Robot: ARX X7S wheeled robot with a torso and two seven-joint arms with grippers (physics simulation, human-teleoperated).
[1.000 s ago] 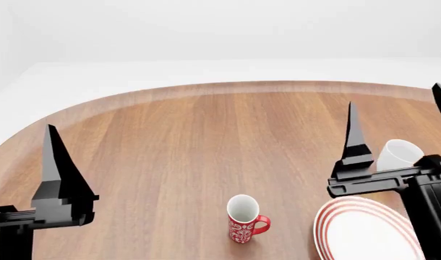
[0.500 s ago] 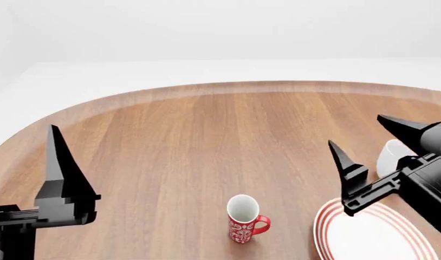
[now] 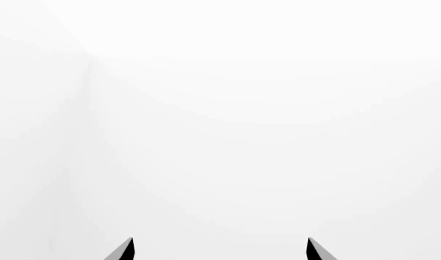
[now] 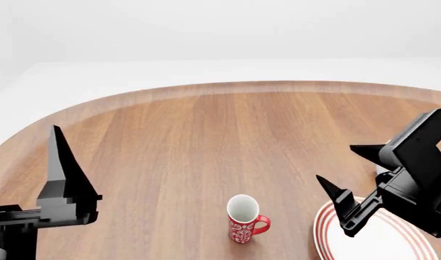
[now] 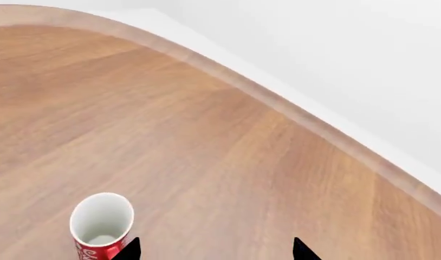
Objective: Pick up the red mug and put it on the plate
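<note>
The red mug (image 4: pixel 242 219) stands upright on the wooden table (image 4: pixel 206 135) near the front, handle to the right. It also shows in the right wrist view (image 5: pixel 101 222), just outside one fingertip (image 5: pixel 131 246). The plate (image 4: pixel 376 238), white with red rings, lies at the front right. My right gripper (image 4: pixel 336 162) is open and empty, tilted down above the plate's left edge, pointing toward the mug. In the right wrist view the right gripper (image 5: pixel 214 246) has its jaws wide apart. My left gripper (image 3: pixel 220 246) is open and empty at the front left, one finger (image 4: pixel 62 173) pointing up.
A plain white mug (image 4: pixel 384 158) is mostly hidden behind my right gripper, beyond the plate. The table's curved far edge (image 4: pixel 228 86) meets a white floor and wall. The left wrist view shows only white background.
My right gripper has tipped from pointing up to pointing down and left, lowering over the plate's left edge toward the red mug. The left arm and mug have not moved.
</note>
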